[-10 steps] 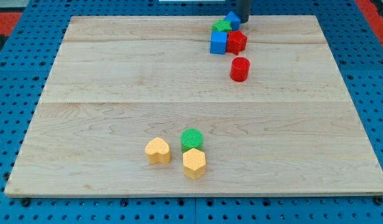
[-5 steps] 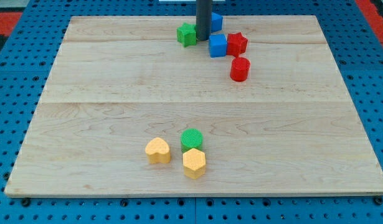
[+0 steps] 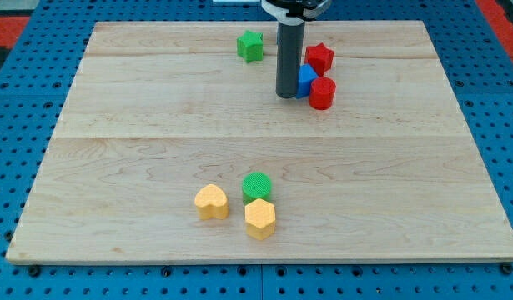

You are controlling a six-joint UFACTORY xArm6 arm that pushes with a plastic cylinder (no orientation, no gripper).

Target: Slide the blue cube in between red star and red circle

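The blue cube sits in the upper middle of the wooden board, a little right of centre, partly hidden by my rod. The red star is just above it. The red circle, a short cylinder, is just below and to its right, touching or nearly touching it. My tip rests on the board against the blue cube's left side, level with the red circle.
A green star lies to the upper left of the rod. Near the view's bottom centre are a green circle, a yellow heart and a yellow hexagon, close together.
My tip moved from the board's top edge down and a little to the right. The blue cube slid down and right, into the gap between red star and red circle. Another blue block, seen earlier, is now mostly hidden behind my rod.
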